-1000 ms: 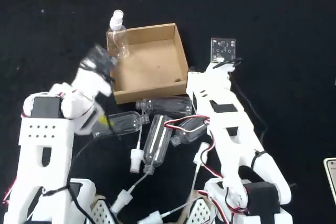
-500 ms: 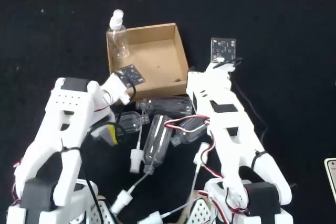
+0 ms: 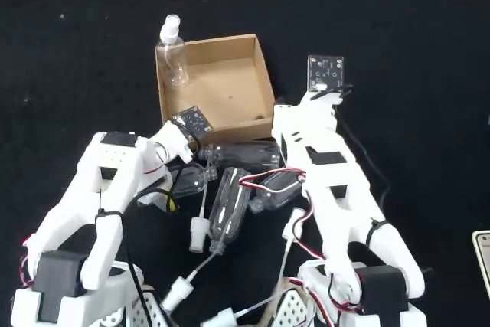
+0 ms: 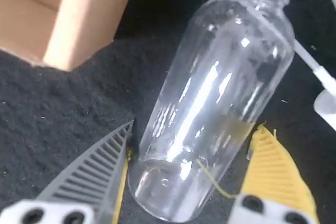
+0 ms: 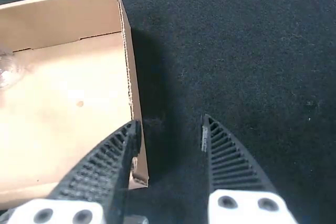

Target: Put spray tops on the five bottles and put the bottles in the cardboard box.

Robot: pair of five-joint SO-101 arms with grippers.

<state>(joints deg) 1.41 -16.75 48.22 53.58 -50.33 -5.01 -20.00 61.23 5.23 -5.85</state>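
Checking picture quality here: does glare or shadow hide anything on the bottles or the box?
Left wrist view: bright glints streak the clear bottle inside the left pincer, yet its outline reads whole. Right wrist view: the cardboard box throws a dark shadow on the black cloth beside its wall; its floor is evenly lit. High view: the lying bottles show mainly by glints.

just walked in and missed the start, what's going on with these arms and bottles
The left gripper is down over an uncapped bottle lying in front of the box, open fingers either side of its base. The right gripper hangs open by the box's wall. One capped bottle stands in the box's far corner; three more bottles and loose spray tops lie in front.
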